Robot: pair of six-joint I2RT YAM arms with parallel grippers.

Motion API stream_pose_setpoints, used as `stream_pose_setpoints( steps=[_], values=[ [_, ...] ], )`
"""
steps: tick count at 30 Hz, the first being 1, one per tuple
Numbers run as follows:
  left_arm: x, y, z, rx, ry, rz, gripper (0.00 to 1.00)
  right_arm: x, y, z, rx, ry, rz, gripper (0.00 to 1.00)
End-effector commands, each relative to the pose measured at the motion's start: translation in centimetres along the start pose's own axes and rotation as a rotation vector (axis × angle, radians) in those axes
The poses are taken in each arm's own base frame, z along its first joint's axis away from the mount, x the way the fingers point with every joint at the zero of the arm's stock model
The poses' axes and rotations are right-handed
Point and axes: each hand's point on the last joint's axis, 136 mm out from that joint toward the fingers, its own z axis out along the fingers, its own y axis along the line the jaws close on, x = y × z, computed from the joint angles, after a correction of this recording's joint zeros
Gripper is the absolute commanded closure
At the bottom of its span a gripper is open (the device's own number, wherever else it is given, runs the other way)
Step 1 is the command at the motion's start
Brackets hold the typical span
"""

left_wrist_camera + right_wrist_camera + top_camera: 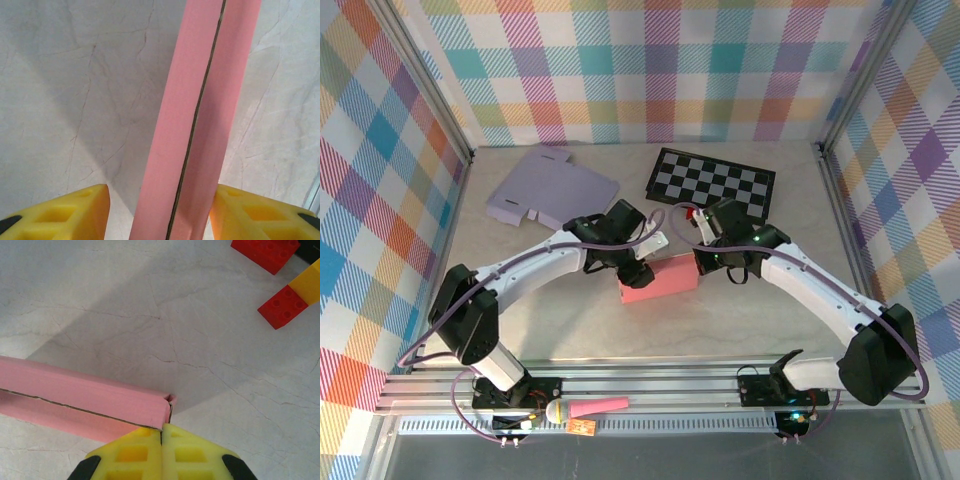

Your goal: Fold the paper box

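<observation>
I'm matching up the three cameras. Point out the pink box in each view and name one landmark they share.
Top external: pink box mid-table, in front of the checkerboard.
Left wrist: a tall strip from bottom centre to the top edge, between the yellow fingers.
Right wrist: lower left, its end by the shut fingertips.
Shared landmark: the pale marbled tabletop.

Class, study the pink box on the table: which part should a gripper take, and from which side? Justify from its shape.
Likely pinch the pink box across its long side walls, from above: its top is well above the table, walls parallel, and the open left gripper straddles them so.
</observation>
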Motion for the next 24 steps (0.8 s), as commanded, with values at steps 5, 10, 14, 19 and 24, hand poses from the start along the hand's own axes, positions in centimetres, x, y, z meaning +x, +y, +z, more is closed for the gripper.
stream_pose_setpoints(
  steps=[5,10,14,19,24],
  values=[
    [-2.0,0.6,-2.4,-0.038,-0.139,-0.121,0.45,0.8,0.4,-0.2,0.029,0.014,0.04,1.0],
    [-2.5,2.7,-5.7,-0.182,-0.219,-0.238,0.45,0.8,0.3,-0.3,0.046,0.019,0.067,1.0],
    [-0.2,4.8,-9.2,-0.333,-0.193,-0.46,0.6,0.7,0.4,-0.3,0.05,0.023,0.075,1.0],
    [4.4,3.2,-10.9,-0.259,-0.066,-0.718,0.74,0.4,0.4,-0.4,0.054,0.024,0.076,1.0],
    [6.4,0.5,-10.3,-0.145,0.052,-0.755,0.78,0.1,0.5,-0.6,0.056,0.028,0.077,1.0]
  ],
)
